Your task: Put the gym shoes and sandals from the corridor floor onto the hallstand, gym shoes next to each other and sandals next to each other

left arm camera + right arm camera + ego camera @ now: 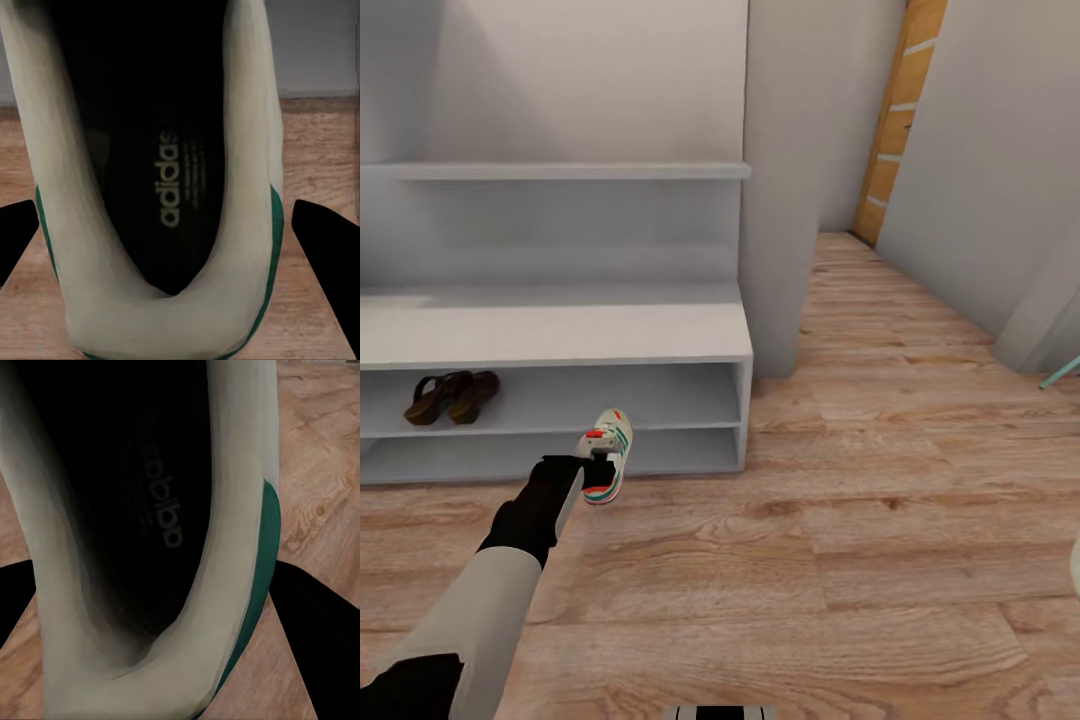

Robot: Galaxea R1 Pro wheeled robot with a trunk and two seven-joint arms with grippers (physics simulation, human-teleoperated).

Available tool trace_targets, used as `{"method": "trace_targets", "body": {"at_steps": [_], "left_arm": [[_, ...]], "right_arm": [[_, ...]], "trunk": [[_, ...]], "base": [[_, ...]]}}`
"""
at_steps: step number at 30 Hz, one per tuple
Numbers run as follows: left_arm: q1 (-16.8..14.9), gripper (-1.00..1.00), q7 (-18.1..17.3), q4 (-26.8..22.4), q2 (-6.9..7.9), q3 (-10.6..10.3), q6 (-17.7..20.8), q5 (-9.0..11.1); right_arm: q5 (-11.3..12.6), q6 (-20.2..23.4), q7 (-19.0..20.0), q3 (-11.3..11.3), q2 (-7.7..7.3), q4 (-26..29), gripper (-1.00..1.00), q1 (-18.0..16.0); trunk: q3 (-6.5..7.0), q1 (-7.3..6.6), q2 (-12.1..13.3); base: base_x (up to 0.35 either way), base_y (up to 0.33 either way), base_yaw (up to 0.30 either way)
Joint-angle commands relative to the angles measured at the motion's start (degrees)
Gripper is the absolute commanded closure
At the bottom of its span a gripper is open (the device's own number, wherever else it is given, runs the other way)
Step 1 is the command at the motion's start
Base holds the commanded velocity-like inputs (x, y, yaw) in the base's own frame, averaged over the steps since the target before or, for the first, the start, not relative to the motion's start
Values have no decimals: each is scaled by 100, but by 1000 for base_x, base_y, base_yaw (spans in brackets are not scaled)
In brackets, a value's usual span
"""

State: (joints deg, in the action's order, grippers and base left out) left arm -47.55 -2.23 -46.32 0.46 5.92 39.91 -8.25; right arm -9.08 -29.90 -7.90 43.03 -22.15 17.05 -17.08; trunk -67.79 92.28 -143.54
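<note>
Between left end effector fingers, white leather gym shoe above wood-grain planks

Gym shoe heel between pincer fingers, wood floor

Sandals side by side on the hallstand's upper open shelf, left end; gym shoe before its right half

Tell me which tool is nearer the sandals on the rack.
Left. The left tool holds a gym shoe just right of the sandals on the hallstand; the right tool's distance can't be judged.
</note>
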Motion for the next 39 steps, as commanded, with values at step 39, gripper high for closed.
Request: {"method": "trace_targets", "body": {"at_steps": [39], "left_arm": [[35, 100, -23, -7, 24, 4, 26, -67]], "right_arm": [[-59, -15, -28, 22, 9, -18, 100, -6]], "trunk": [[-5, 2, -2]], "base": [[161, -111, 0]]}}
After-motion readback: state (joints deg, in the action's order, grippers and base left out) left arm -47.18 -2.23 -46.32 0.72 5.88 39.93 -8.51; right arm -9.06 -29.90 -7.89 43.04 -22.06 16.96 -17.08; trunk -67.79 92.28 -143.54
